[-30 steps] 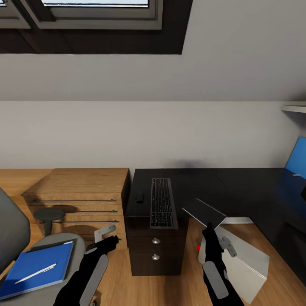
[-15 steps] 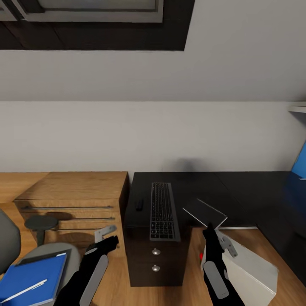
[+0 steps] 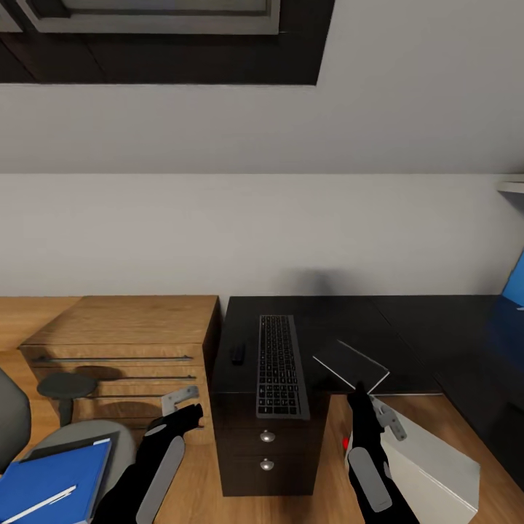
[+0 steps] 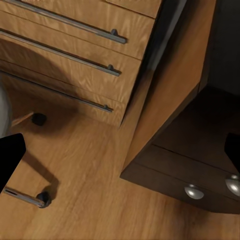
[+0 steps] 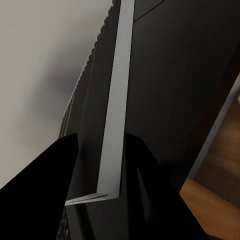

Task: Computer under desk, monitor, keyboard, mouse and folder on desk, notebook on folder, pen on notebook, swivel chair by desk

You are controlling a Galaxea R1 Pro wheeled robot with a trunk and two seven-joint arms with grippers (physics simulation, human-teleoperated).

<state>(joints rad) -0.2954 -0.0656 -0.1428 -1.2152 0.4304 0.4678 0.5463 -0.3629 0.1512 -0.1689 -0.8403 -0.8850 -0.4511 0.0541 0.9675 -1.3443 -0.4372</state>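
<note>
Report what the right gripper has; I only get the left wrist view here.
Observer: The right gripper is shut on the notebook, held up above the dark desk's edge.
Operator: Give me the folder.
Observer: The blue folder lies on the swivel chair seat, with the pen on top of it.
Operator: Now the keyboard.
Observer: The keyboard lies on the desk, with the mouse beside it.

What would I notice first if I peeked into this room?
Probably the long keyboard lying on the black desk, with a small mouse beside it. Next, the right gripper pinching a thin dark notebook above the desk's edge.
</note>
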